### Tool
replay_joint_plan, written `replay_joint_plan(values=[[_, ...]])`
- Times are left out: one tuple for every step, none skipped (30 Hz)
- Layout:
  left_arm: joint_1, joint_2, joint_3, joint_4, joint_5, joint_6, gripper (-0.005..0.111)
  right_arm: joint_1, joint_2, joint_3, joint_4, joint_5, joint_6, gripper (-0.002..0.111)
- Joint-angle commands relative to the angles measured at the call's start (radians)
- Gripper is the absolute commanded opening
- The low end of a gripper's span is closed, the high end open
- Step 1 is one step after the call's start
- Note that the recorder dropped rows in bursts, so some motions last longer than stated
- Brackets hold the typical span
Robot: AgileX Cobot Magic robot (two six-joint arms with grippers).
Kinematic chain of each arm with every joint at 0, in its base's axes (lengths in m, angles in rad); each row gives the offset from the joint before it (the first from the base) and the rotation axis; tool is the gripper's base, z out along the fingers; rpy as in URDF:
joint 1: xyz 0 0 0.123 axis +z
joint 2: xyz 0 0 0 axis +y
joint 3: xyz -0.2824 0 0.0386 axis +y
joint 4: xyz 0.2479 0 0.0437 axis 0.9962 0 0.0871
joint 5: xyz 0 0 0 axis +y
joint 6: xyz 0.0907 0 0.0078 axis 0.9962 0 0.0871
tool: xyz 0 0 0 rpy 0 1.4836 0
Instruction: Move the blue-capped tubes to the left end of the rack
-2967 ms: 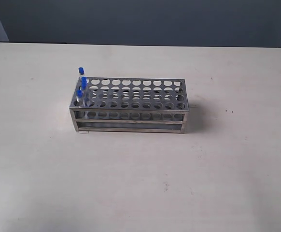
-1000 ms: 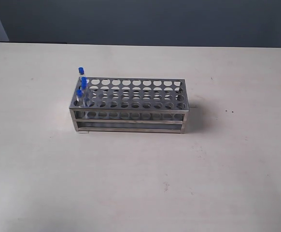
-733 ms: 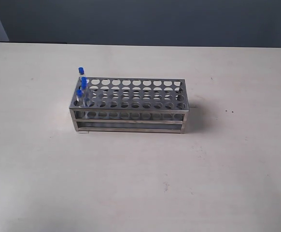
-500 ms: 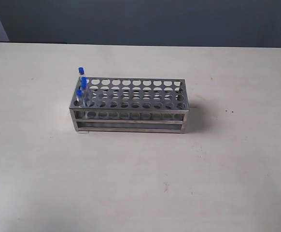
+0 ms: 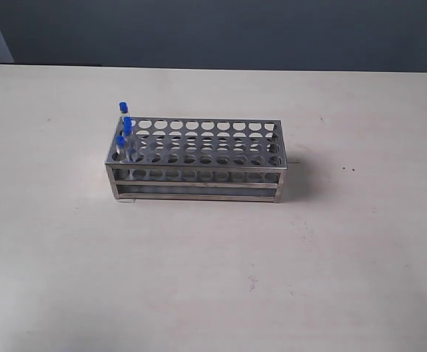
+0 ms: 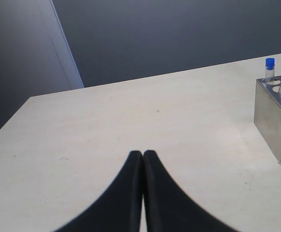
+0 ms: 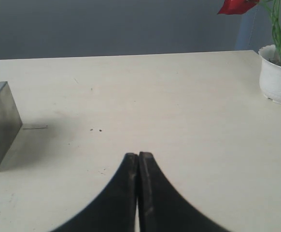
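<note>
Nothing has shifted since the earlier frames: rack, tubes and both arms sit as before. A broad, matte, cream-coloured table carries the rack, a shiny rectangular steel frame with open sides and a top plate of round holes. A white pot stands well apart from it. The left gripper and the right gripper, smooth black curved fingers, are pressed together and empty. The slim, clear blue-capped tubes stand upright in holes at the rack's left end.

No text, label, brand, number or sign can be read in any view.
</note>
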Motion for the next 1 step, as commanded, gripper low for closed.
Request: replay_joint_plan(values=[[-0.006,0.004,-0.002,0.0,-0.009,-0.003,0.0,-0.005,-0.006,0.002,0.0,-0.002,0.0,-0.001]])
